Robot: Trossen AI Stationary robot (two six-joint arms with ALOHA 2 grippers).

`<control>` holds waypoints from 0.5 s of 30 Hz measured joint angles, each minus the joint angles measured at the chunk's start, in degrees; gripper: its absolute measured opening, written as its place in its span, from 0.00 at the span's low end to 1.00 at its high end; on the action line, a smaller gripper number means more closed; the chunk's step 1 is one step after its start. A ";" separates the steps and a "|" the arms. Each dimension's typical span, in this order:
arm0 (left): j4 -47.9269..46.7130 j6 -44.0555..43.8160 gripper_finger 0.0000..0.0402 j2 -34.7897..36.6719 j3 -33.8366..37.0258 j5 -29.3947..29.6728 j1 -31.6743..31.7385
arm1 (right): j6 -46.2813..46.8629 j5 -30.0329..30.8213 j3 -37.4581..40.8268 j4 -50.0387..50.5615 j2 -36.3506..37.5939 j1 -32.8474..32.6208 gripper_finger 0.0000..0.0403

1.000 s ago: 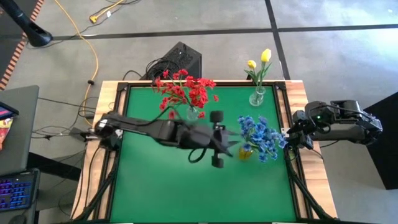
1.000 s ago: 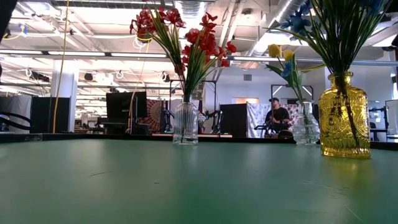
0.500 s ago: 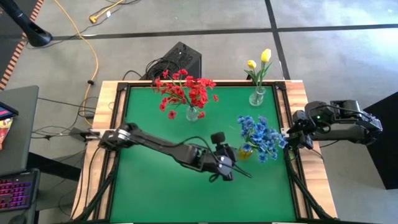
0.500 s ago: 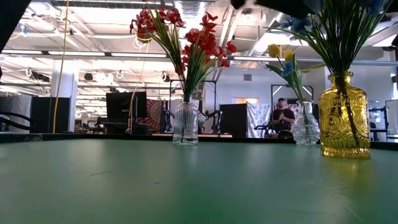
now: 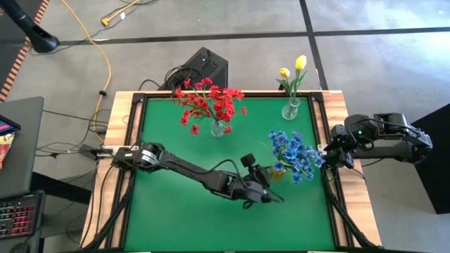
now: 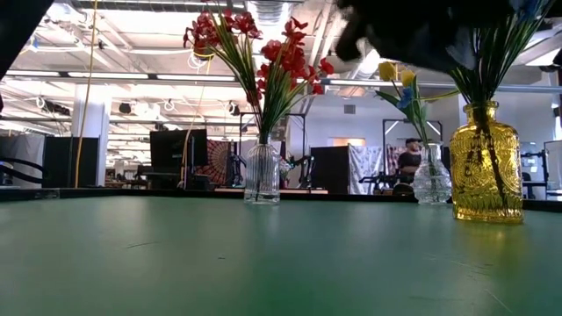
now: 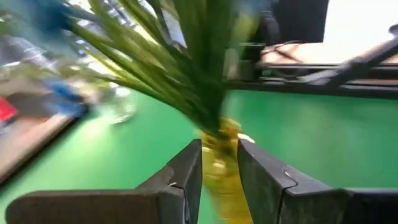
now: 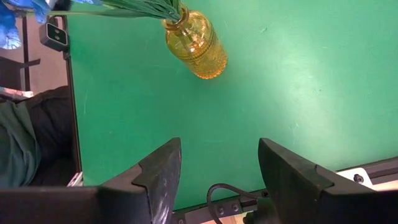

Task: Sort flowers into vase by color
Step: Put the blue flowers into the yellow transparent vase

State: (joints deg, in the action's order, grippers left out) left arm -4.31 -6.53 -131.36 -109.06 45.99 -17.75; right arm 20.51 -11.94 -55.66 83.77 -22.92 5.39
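Observation:
Blue flowers (image 5: pixel 293 154) stand with their stems in a yellow glass vase (image 5: pixel 278 171) at the table's right. Red flowers (image 5: pixel 209 103) are in a clear ribbed vase (image 6: pixel 262 174) at the far middle. Yellow flowers (image 5: pixel 295 69) stand in a clear vase (image 5: pixel 290 109) at the far right. My left gripper (image 5: pixel 269 195) hangs well above the table just left of the yellow vase (image 7: pixel 219 180), open, pointing at it with nothing between its fingers. Whether it touches the vase, I cannot tell. My right gripper (image 8: pixel 217 168) waits open at the table's right edge.
The green mat (image 5: pixel 176 211) is bare over its left and near parts. A black frame rail (image 5: pixel 330 204) runs along the table's right side. Beyond the far edge lie a black box (image 5: pixel 204 67) and cables. A person (image 6: pixel 408 162) shows far off in the room.
My left gripper has come down from beside the blue blooms and gone toward the table's near edge and a little to the right, rolling its wrist on the way. Its dark arm has dropped into the top of the low view. Vases and flowers have kept still.

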 joint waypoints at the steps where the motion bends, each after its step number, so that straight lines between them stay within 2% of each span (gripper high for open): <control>1: 5.83 1.51 0.23 0.10 3.14 -1.77 -0.02 | 0.00 0.00 0.00 0.00 0.00 0.00 0.59; 4: 20.49 2.78 0.23 1.62 10.85 -6.56 0.46 | 0.00 0.00 0.00 0.00 0.00 0.00 0.59; 7: 29.20 1.19 0.23 2.87 14.32 -6.64 1.52 | 0.00 0.00 0.00 0.00 0.00 0.00 0.59; 15: 31.55 -1.45 0.23 2.70 15.33 -10.28 4.65 | 0.00 0.00 0.00 0.00 0.00 0.00 0.59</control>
State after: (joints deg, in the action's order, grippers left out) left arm 27.23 -7.98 -128.66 -93.73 35.71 -13.10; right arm 20.51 -11.94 -55.66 83.77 -22.92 5.39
